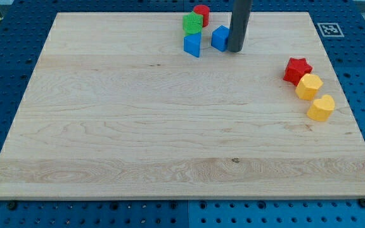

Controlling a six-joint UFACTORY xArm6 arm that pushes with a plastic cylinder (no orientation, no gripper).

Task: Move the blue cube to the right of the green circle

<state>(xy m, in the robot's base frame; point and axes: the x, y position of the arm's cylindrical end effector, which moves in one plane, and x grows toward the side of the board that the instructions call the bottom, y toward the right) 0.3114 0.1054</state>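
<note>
Rod (240, 22) of your arm descending nearly upright from the view's top edge, dark and straight, with only its lower length in the frame. Your tip (235, 50) rests on the tabletop (138, 126) near the top edge, touching or just beside the right face of the blue cube (220, 38). Your arm carries no claw, so nothing is clenched or released; the rod only presses against blocks from the side.

The blue cube sits to the view's right of the green circle (192, 23), slightly lower in the view, with a narrow gap between the two. Behind the green circle, toward the view's top, a red block (201, 12) of roughly cylindrical shape stands touching it or very close. A second blue block (192, 44), wedge-like in outline, lies directly below the green circle and just left of the blue cube.

Well apart, near the view's right edge, three blocks run in a diagonal line: a red star (296, 69) uppermost, a yellow hexagonal block (309, 86) touching it below, and a yellow heart-shaped block (321, 107) lowest, just beside the hexagon.
</note>
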